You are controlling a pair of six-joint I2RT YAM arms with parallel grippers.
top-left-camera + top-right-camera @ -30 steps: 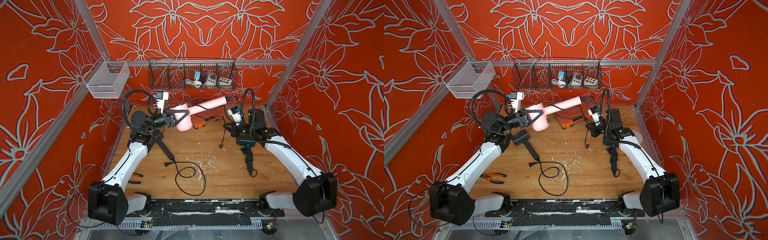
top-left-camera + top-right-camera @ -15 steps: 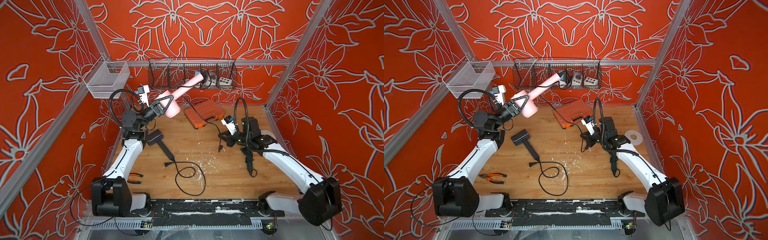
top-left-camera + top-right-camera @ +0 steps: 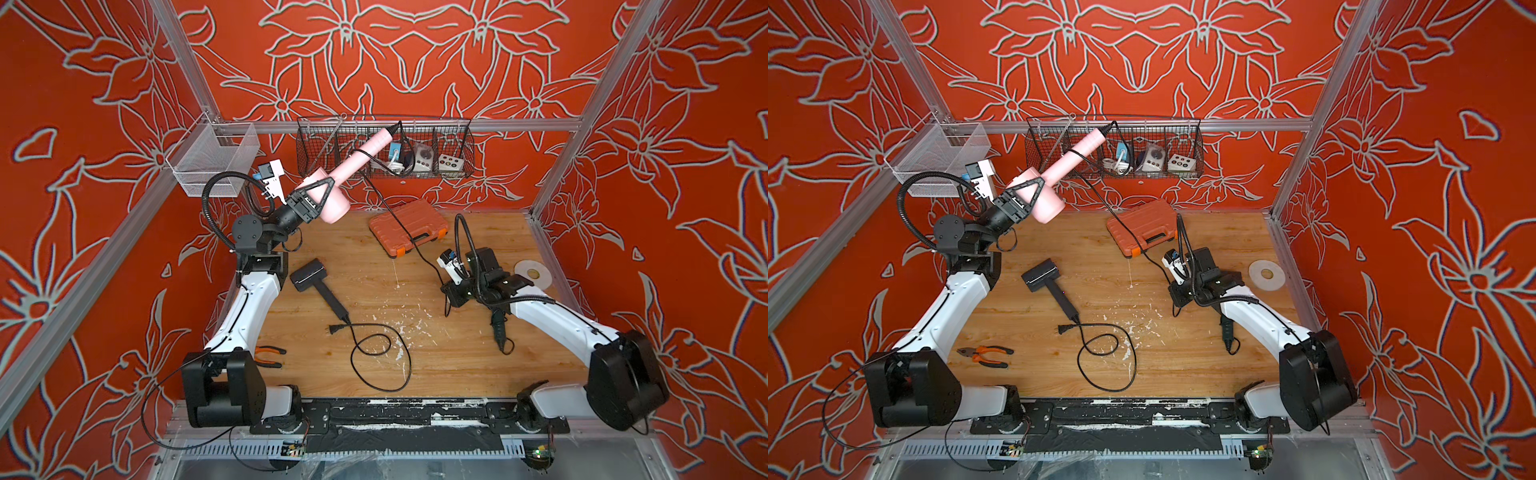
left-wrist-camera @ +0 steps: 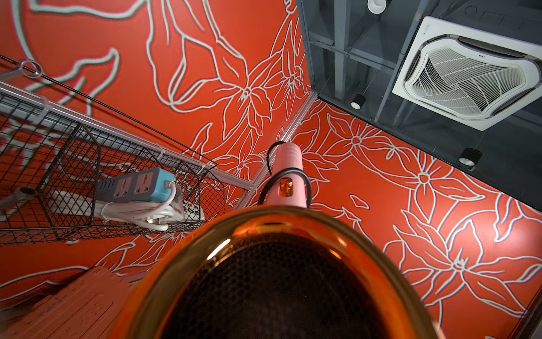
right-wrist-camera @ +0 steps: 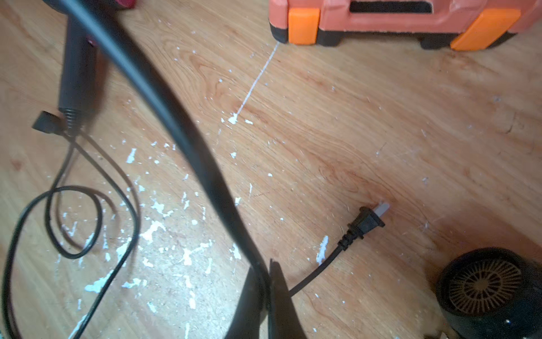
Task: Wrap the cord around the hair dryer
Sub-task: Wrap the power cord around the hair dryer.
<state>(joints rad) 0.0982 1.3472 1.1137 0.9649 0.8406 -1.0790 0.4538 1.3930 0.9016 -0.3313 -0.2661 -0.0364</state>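
Note:
The pink hair dryer (image 3: pixel 334 205) (image 3: pixel 1050 203) hangs in the air at the back left, its handle slanting up in front of the wire basket. My left gripper (image 3: pixel 322 193) (image 3: pixel 1030 191) is shut on its barrel. In the left wrist view the dryer's dark rear grille (image 4: pixel 275 287) hides the fingers, and the black cord (image 4: pixel 305 182) loops once round the handle. The cord (image 3: pixel 399 224) (image 3: pixel 1121 224) then runs down over the orange case to my right gripper (image 3: pixel 452 291) (image 3: pixel 1177 295) (image 5: pixel 265 281), which is shut on it. The plug (image 5: pixel 366 220) lies just beyond on the wood.
An orange case (image 3: pixel 432 220) sits at the back. A black hair dryer (image 3: pixel 316 282) and its looped cord (image 3: pixel 378 361) lie mid-table. Another black dryer (image 3: pixel 498 328) lies under the right arm. Pliers (image 3: pixel 266 357), a tape roll (image 3: pixel 534 272), a wire basket (image 3: pixel 457 149) and a mesh basket (image 3: pixel 216 162) are around.
My left arm has lifted the pink dryer up and to the back left, its handle swinging up toward the wire basket. My right gripper has drawn the cord left and nearer the front.

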